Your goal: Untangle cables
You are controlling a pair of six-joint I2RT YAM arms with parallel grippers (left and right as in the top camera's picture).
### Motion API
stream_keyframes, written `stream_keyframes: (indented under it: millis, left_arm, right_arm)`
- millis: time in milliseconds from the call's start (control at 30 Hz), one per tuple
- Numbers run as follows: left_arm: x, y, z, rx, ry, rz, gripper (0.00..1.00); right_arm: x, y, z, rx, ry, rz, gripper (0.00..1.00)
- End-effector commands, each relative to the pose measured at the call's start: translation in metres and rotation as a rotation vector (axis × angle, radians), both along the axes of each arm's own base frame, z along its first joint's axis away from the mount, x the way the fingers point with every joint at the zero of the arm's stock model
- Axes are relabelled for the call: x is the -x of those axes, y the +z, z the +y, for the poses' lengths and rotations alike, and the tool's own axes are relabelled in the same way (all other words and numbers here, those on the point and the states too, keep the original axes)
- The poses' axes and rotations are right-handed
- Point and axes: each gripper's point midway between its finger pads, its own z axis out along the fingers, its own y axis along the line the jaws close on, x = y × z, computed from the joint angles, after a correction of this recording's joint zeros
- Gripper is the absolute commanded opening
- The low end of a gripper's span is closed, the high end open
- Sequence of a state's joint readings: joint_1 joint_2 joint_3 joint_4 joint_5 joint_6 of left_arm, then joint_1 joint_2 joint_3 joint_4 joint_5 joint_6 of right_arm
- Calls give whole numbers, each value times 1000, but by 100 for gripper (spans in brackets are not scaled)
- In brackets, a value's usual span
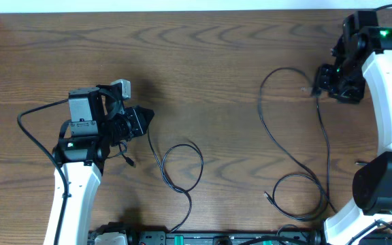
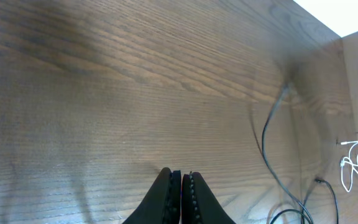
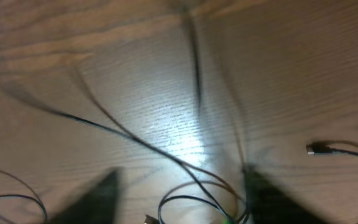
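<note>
Two thin dark cables lie on the wooden table (image 1: 203, 68), well apart and not crossing each other. The left-hand cable (image 1: 201, 163) starts right at the tip of the left gripper (image 1: 145, 119), runs down toward the near edge, makes one open loop and trails off to the table's front. A small plug (image 1: 129, 162) on a short dark lead sits just below that gripper.

The right-hand cable (image 1: 261, 102) arcs out from the right gripper (image 1: 320, 85), sweeps left and then down across the right half of the table, and ends in a loose loop near the front. Its plug end (image 1: 267, 197) rests on the wood beside that loop.

On the left wrist camera I see the left gripper (image 2: 180, 177) with its fingers pressed flat together. No cord shows between them there, so I cannot tell whether it pinches the left-hand cable or only touches it.

The right wrist picture is badly blurred, but the right gripper (image 3: 179, 177) shows its two dark fingers (image 3: 101, 193) spread wide. A strand of the right-hand cable (image 3: 135, 140) runs slantwise across the wood between them, lying free as far as I can make out. Another plug tip (image 3: 312, 148) lies off to the right.
</note>
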State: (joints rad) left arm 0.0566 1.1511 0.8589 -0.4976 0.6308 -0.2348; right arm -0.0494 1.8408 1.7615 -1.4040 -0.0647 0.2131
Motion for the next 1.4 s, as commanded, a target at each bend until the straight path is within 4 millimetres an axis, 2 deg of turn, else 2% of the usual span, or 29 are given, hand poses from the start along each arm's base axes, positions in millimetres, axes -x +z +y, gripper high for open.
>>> stream_keyframes:
  millis: [0, 33, 67, 200, 267, 400, 533, 633, 700, 800, 900, 1033, 1233, 1367]
  left_arm:
    - [-1, 5, -3, 2, -25, -18, 8]
    - [-1, 5, -3, 2, -25, -18, 8]
    - [-1, 5, -3, 2, -25, -18, 8]
    - [-1, 5, -3, 2, -25, -18, 8]
    - [-1, 5, -3, 3, -25, -18, 8]
    - [0, 5, -3, 3, -25, -17, 8]
    - [1, 4, -3, -1, -28, -12, 8]
    - [1, 4, -3, -3, -31, -12, 8]
    - [1, 4, -3, -12, -42, -19, 8]
    - [2, 3, -3, -16, -47, -17, 8]
    - [3, 3, -3, -23, -54, -23, 8]
    - [3, 2, -3, -24, -56, -21, 8]
    - [3, 1, -3, -37, -66, -28, 8]
    - [3, 1, -3, -37, -66, -27, 8]
  right_arm:
    - [4, 14, 37, -185, 314, -55, 99]
    - [16, 18, 52, -267, 407, -42, 99]
    - [27, 20, 58, -307, 441, -12, 99]
    - [70, 16, 64, -355, 414, 175, 99]
    - [85, 5, 65, -349, 363, 258, 99]
    - [101, -44, 52, -197, 296, 367, 99]
    - [102, -86, 39, -102, 333, 354, 99]
    - [99, -106, 36, -86, 407, 314, 99]
    - [93, -118, 24, -8, 413, 293, 99]
    - [79, -139, -1, 159, 332, 233, 99]
    - [70, -161, -1, 172, 333, 155, 99]
    - [73, -187, -1, 180, 371, 102, 99]
    - [81, -210, 0, 179, 356, 56, 99]
    - [86, -222, -1, 176, 250, 25, 99]
